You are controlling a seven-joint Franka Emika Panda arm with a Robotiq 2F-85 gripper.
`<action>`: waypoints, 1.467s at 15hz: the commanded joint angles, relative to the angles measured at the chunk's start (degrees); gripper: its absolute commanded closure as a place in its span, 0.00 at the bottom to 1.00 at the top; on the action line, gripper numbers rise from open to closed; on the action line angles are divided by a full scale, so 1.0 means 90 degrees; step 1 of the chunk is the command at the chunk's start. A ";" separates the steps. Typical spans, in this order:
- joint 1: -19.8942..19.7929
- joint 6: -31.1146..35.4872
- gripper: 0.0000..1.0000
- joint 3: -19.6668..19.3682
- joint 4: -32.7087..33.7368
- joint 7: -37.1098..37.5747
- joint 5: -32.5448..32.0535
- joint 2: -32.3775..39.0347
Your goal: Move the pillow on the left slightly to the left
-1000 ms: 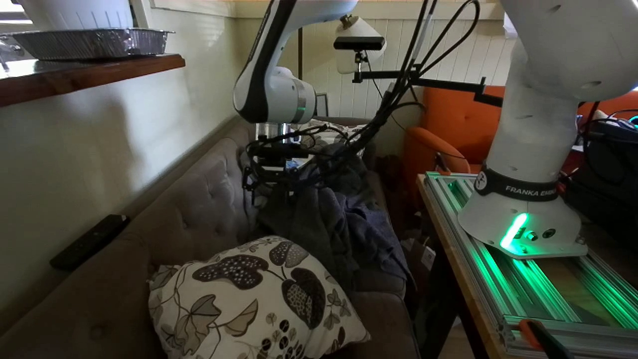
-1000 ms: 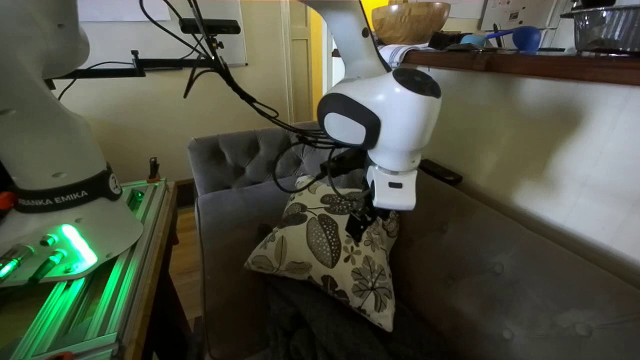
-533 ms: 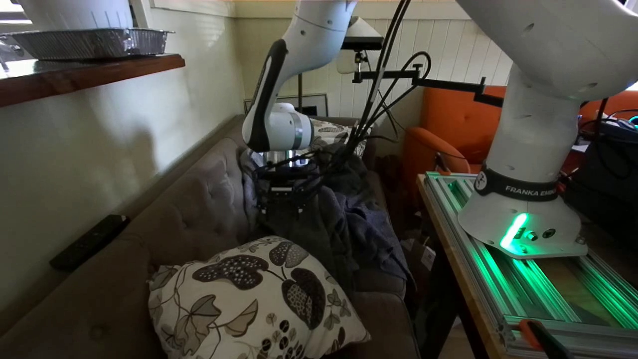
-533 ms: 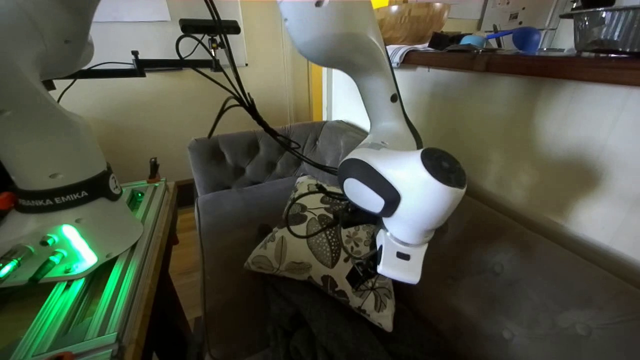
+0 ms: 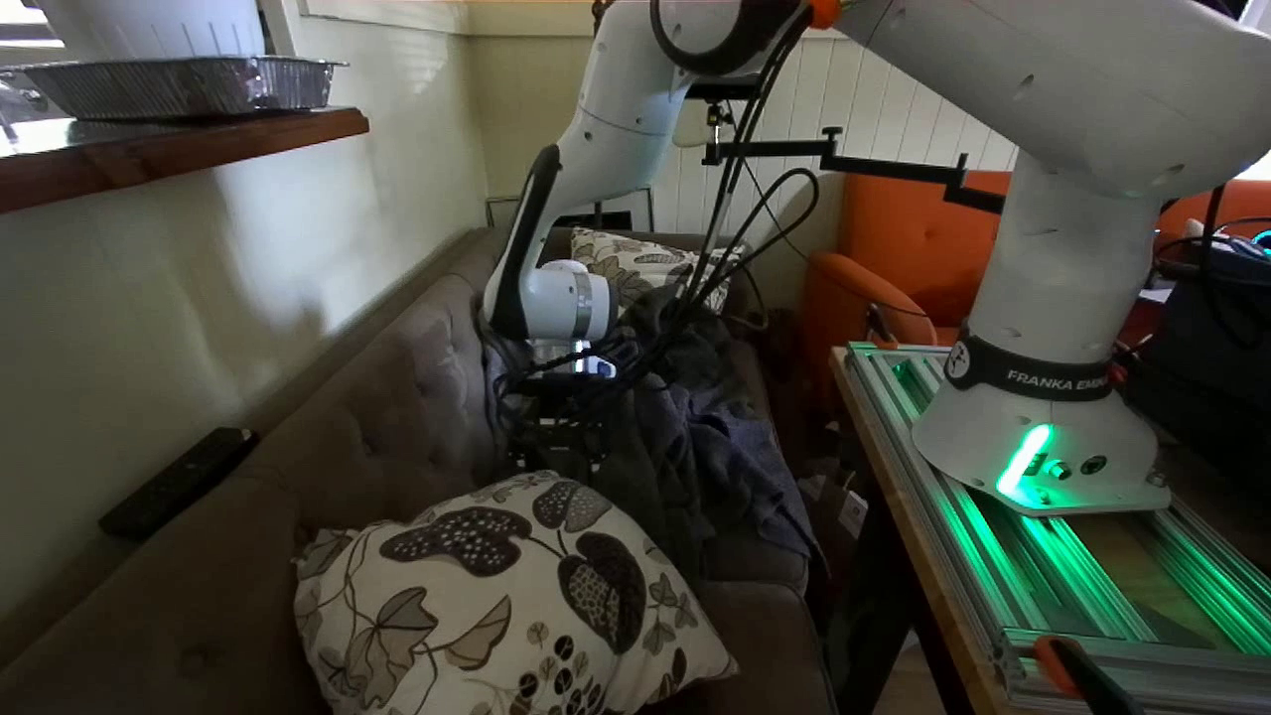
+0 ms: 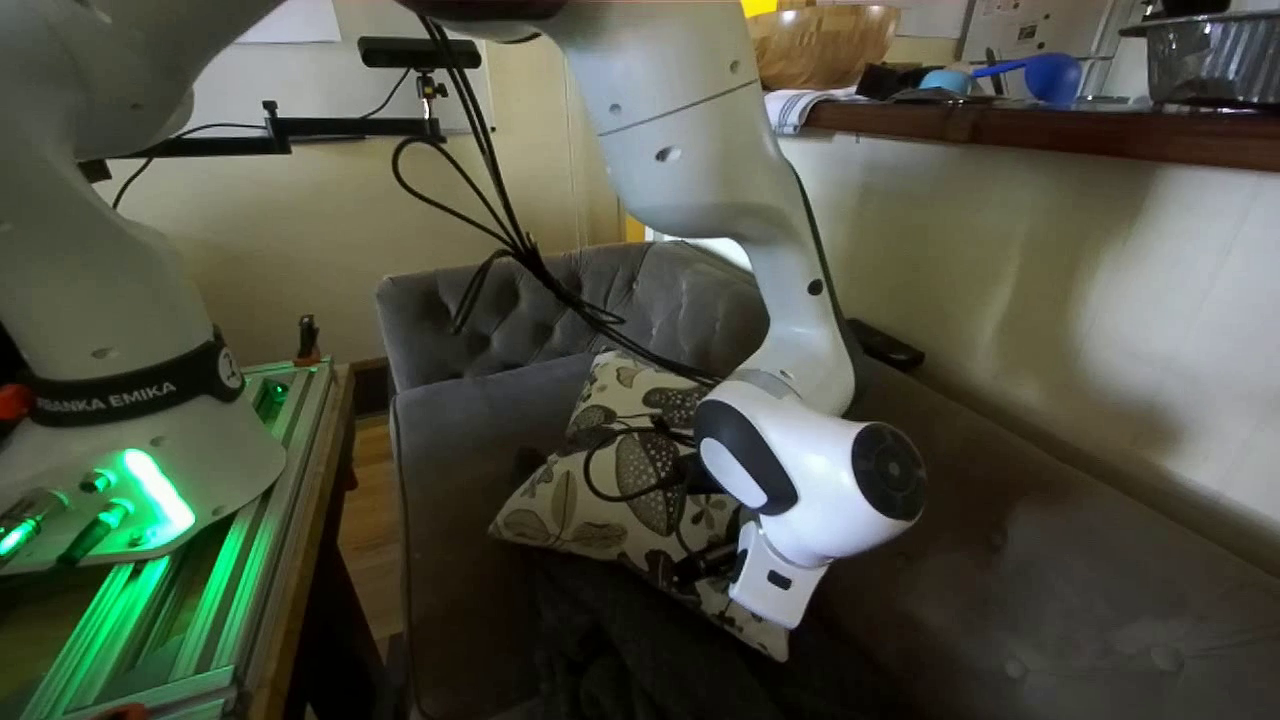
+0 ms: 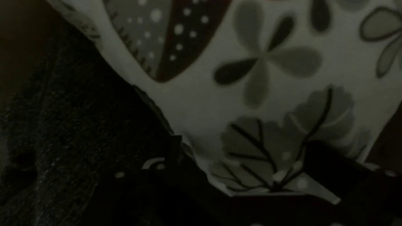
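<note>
The pillow, cream-white with dark brown and grey leaves, lies on the sofa in both exterior views [image 5: 516, 606] [image 6: 560, 500]. It fills much of the dark wrist view [image 7: 194, 106]. My gripper [image 5: 557, 464] points down at the pillow's far edge in an exterior view. In the wrist view my gripper [image 7: 245, 141] is open, its dark fingers [image 7: 176, 153] set wide apart on either side of a narrowing corner of the pillow. Whether the fingers touch the fabric I cannot tell. In an exterior view the arm's hand hides the fingers.
The dark grey rumpled blanket [image 5: 685, 447] lies beside the pillow, also in an exterior view [image 6: 610, 640]. Another patterned cushion [image 5: 626, 260] is at the far sofa end. The sofa backrest [image 5: 387, 397] rises beside the arm. A remote [image 5: 179, 484] lies on its top. A wooden shelf [image 5: 179, 154] juts above.
The arm has come down, bringing the gripper lower and to the pillow's far edge in an exterior view. The pillow's print has shifted at most a hair; otherwise it lies as before.
</note>
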 commanded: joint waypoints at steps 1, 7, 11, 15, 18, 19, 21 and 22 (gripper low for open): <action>-0.0221 0.0093 0.00 0.0295 0.0748 -0.0283 0.1026 0.0550; 0.0088 -0.0162 0.26 -0.0117 0.1161 -0.0091 0.1271 0.0961; 0.0453 -0.0365 0.54 -0.0403 0.0853 0.0221 0.1060 0.0778; 0.0677 -0.0439 0.81 -0.0614 0.0416 0.0188 0.1041 0.0232; 0.0699 -0.0558 0.98 -0.0719 -0.0097 0.0056 0.1110 -0.0347; 0.0681 -0.0623 0.99 -0.0724 -0.0333 -0.0021 0.1136 -0.0602; 0.0692 -0.0768 0.97 -0.0730 -0.0960 -0.0312 0.1098 -0.1253; 0.0701 -0.0860 0.98 -0.0720 -0.1249 -0.0488 0.1084 -0.1558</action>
